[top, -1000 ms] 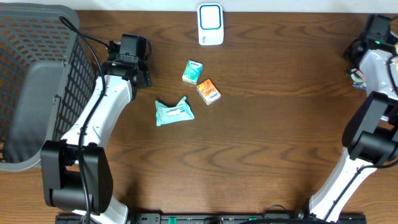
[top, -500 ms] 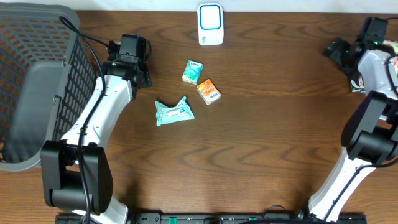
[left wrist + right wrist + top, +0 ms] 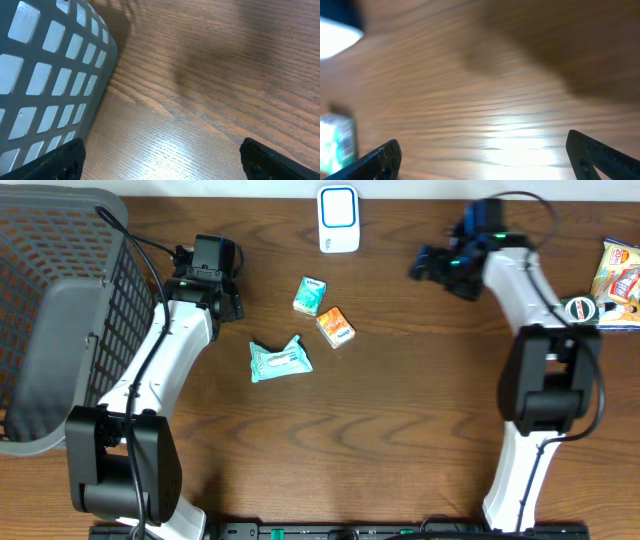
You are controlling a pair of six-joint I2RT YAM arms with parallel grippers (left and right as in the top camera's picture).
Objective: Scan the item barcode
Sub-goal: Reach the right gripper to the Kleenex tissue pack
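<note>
Three small items lie mid-table in the overhead view: a green-and-white box point(image 3: 311, 295), an orange packet point(image 3: 336, 327) and a teal wipes pack point(image 3: 280, 361). A white scanner with a blue frame point(image 3: 339, 218) stands at the back edge. My left gripper point(image 3: 232, 292) sits left of the items, open and empty; its wrist view shows only bare wood between the fingers point(image 3: 161, 152). Open and empty too, my right gripper point(image 3: 432, 265) hovers right of the scanner. The right wrist view is blurred, with wood between the jaws point(image 3: 482, 150) and the green box point(image 3: 337, 140) at far left.
A large grey mesh basket point(image 3: 50, 310) fills the left end of the table, close beside the left arm, and shows in the left wrist view point(image 3: 45, 75). A snack bag point(image 3: 620, 275) and a small dark pack with a round logo point(image 3: 580, 308) lie at the right edge.
My right arm has swung left from the far right edge to a spot right of the scanner, uncovering the snack bag. The left arm and the items have not moved.
</note>
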